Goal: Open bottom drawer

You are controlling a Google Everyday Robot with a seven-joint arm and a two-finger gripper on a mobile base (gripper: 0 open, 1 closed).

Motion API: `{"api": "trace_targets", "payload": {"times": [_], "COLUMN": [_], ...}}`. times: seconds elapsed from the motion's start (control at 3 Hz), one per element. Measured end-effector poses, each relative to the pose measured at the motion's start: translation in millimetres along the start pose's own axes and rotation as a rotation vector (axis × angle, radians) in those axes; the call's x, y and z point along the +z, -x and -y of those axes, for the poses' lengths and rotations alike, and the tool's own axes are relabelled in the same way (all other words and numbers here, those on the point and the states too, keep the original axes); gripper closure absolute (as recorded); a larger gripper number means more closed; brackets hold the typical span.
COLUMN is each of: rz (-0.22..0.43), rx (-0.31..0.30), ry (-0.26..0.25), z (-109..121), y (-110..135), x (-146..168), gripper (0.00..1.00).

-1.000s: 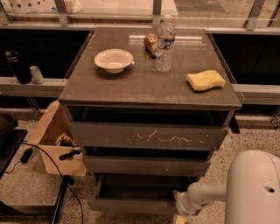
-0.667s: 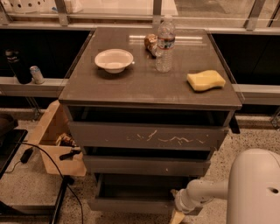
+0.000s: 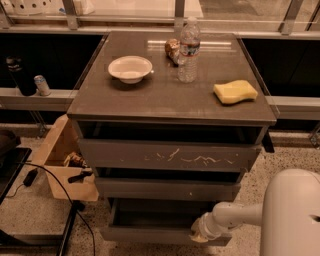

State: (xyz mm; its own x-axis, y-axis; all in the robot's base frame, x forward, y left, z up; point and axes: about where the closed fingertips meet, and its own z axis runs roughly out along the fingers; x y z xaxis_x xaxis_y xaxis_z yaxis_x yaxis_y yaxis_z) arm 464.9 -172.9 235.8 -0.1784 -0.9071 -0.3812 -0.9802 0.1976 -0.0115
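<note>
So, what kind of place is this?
Probably an office or lab, not a home: a grey drawer cabinet, speckled floor, window frames behind. The gripper is at the bottom drawer.

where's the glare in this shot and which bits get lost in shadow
Camera view: the light is dim and warm. A pale glare streak lies on the cabinet top beside the water bottle. The white bowl casts a soft shadow. The bottom drawer interior and the gaps above the other fronts sink into dark. The pincer, at that drawer's front right, reads pale.
</note>
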Motion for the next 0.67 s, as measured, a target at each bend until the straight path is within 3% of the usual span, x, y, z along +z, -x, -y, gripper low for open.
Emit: {"api": "trace_targets", "payload": {"times": [0.33, 0.67], "rz": [0.002, 0.004], "rx": [0.0, 0.0], "ry": [-0.004, -0.014], "z": [1.6, 4.2], "y": [0.9, 0.9], "x": [-1.2, -2.2], "gripper": [0.89, 1.0]}}
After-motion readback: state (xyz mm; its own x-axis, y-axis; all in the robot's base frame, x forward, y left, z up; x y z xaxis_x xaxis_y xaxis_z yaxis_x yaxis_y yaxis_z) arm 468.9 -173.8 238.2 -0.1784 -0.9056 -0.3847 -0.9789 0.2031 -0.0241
